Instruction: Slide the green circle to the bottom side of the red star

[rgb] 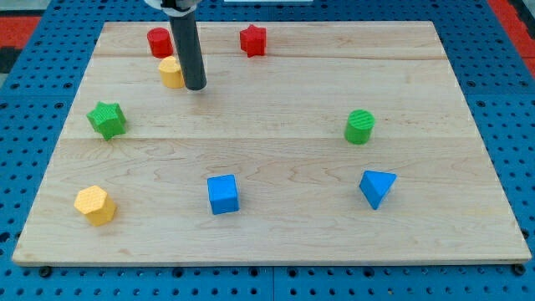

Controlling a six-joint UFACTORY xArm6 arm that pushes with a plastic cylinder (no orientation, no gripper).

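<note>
The green circle [359,126] stands at the view's right of the wooden board [276,242], about mid-height. The red star [252,40] sits near the board's top edge, left of and well above the green circle. My tip [195,86] rests on the board at the upper left, touching or nearly touching the right side of a yellow block [171,73]. It is far to the left of the green circle and lower left of the red star.
A red block [159,42] sits at the top left behind the rod. A green star [107,119] lies at the left. A yellow hexagon [94,205] is at the bottom left, a blue cube [223,194] at bottom centre, a blue triangle [377,188] at lower right.
</note>
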